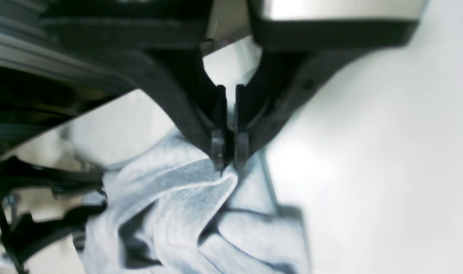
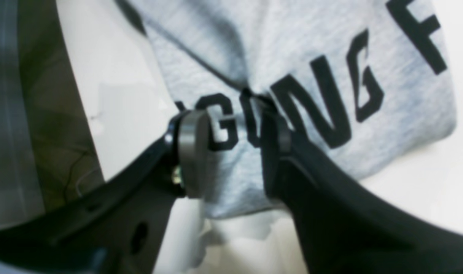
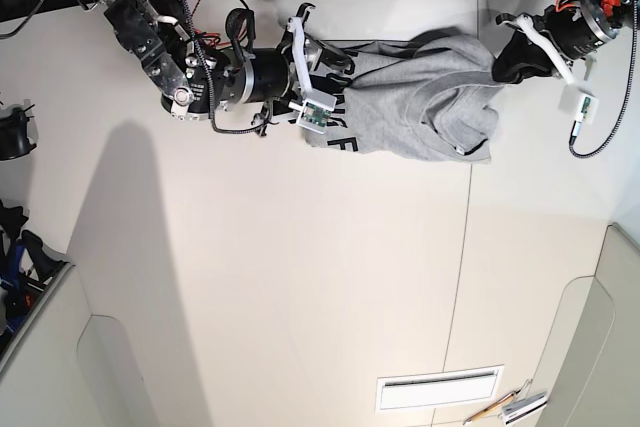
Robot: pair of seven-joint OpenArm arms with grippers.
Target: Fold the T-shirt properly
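Currently the right gripper (image 2: 231, 140), at base-view left, has its fingers spread astride the lettered cloth. T-shirt (image 3: 420, 97): light heather-grey, rumpled, black block letters showing, lying on the white table (image 3: 300, 277) near its far edge, long axis running between the two arms. At base-view right, the left gripper (image 1: 227, 150) has its fingers pressed together, pinching a raised fold.

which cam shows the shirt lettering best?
Right wrist: the black lettering on the T-shirt fills the frame, with the right gripper open over it. Base shows only a small sliver of print. Left wrist shows plain grey folds, no letters.
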